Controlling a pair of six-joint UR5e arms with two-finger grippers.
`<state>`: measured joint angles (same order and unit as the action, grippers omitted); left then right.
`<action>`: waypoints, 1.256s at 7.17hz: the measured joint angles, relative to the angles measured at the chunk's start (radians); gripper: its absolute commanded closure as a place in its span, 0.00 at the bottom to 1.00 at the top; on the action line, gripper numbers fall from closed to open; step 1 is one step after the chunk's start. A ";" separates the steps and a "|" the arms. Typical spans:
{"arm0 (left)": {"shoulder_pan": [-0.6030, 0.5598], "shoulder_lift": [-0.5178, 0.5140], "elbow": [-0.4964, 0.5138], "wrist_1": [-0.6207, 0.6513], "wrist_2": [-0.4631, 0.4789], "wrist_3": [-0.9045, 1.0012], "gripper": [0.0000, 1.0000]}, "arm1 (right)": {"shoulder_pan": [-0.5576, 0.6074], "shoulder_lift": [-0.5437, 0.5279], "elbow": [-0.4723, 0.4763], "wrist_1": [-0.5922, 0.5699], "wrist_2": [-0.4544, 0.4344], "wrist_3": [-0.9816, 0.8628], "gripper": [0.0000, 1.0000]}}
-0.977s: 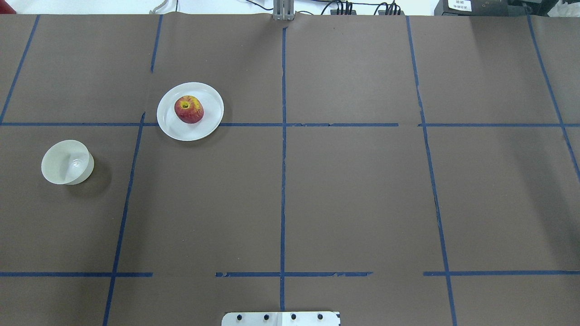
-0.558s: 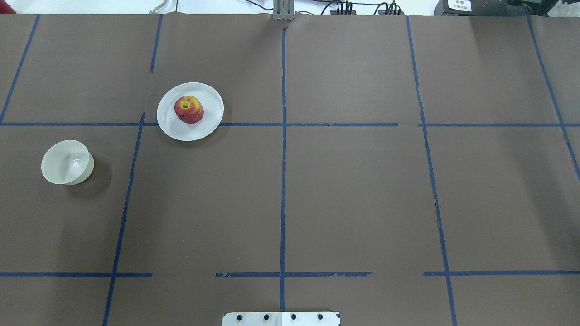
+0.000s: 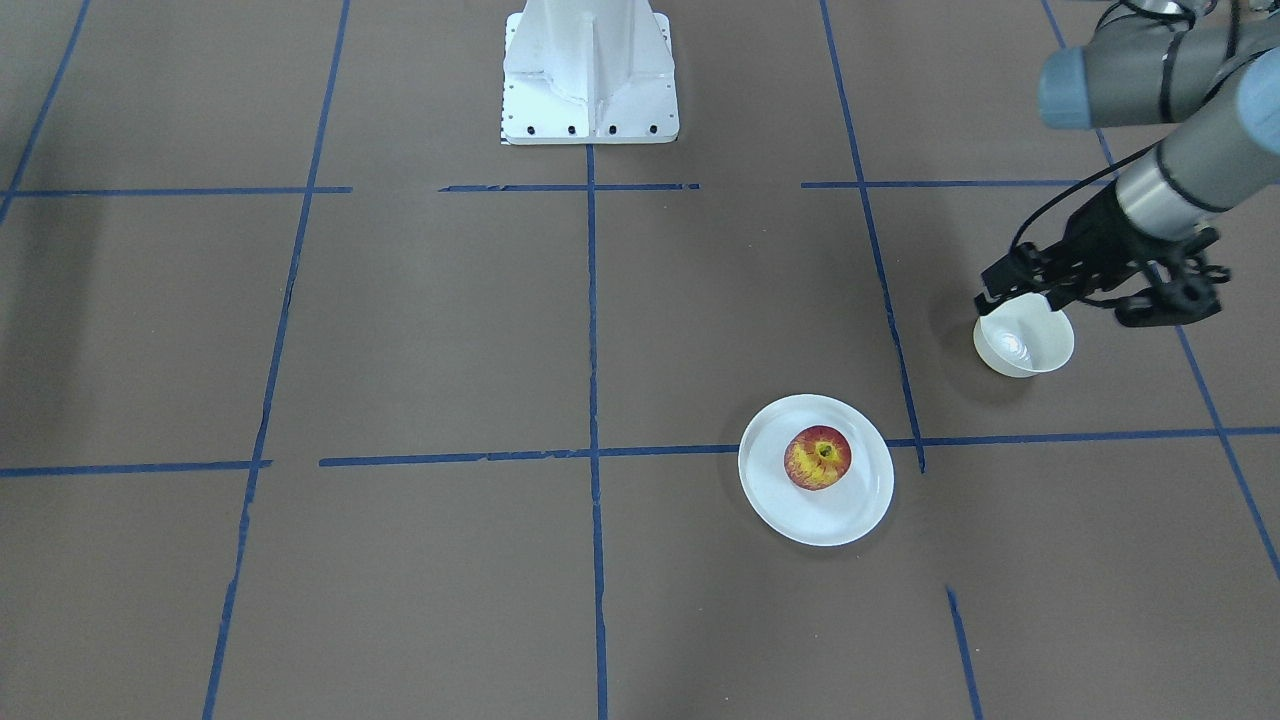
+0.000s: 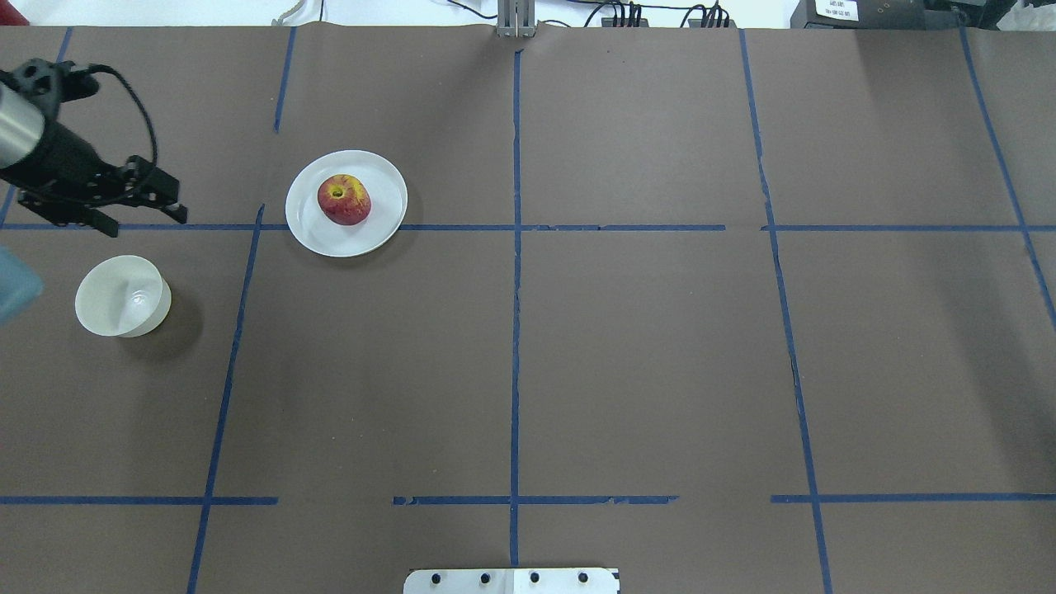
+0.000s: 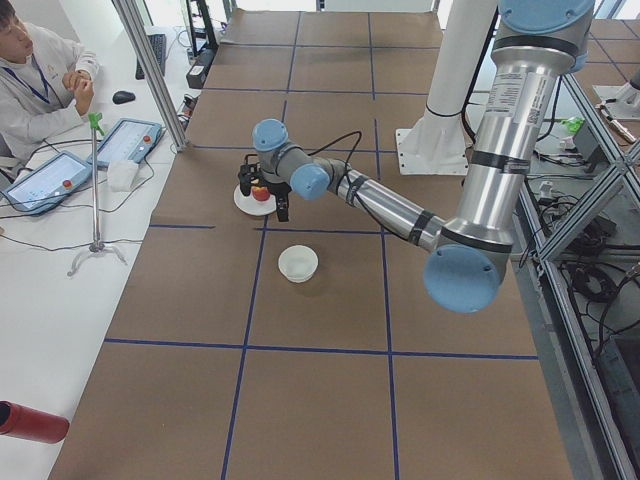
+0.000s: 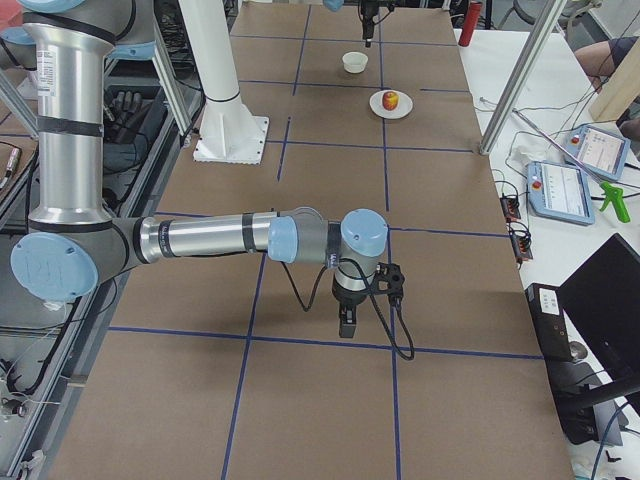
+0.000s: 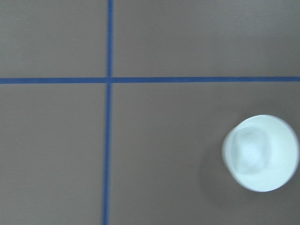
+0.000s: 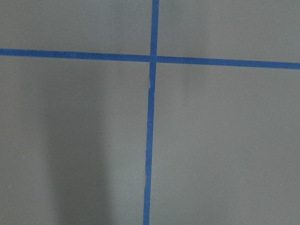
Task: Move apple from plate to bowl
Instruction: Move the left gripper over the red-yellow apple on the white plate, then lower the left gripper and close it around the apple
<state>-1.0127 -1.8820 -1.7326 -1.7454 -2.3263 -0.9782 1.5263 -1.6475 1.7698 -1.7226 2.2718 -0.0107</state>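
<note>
To the right of the left gripper [image 4: 140, 216], apple [image 4: 344, 199] sits on plate [image 4: 309, 231]; gripper apart, empty. Approach step; next: center over apple, descend.

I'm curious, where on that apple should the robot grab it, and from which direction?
Probably from straight above, closing the left gripper across the widest middle of the apple. It sits upright on the plate, stem dimple up, so its round sides are free and the low rim should not get in the way.
</note>
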 measured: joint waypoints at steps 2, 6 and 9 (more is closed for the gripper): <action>0.079 -0.246 0.252 -0.005 0.060 -0.115 0.00 | 0.000 0.000 0.000 0.000 0.000 0.000 0.00; 0.142 -0.390 0.453 -0.040 0.154 -0.151 0.00 | 0.000 0.000 0.000 0.000 0.001 -0.001 0.00; 0.154 -0.408 0.504 -0.087 0.157 -0.154 0.00 | 0.000 0.000 0.000 0.000 0.000 0.000 0.00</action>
<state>-0.8591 -2.2903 -1.2285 -1.8327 -2.1695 -1.1321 1.5263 -1.6475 1.7702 -1.7224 2.2723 -0.0112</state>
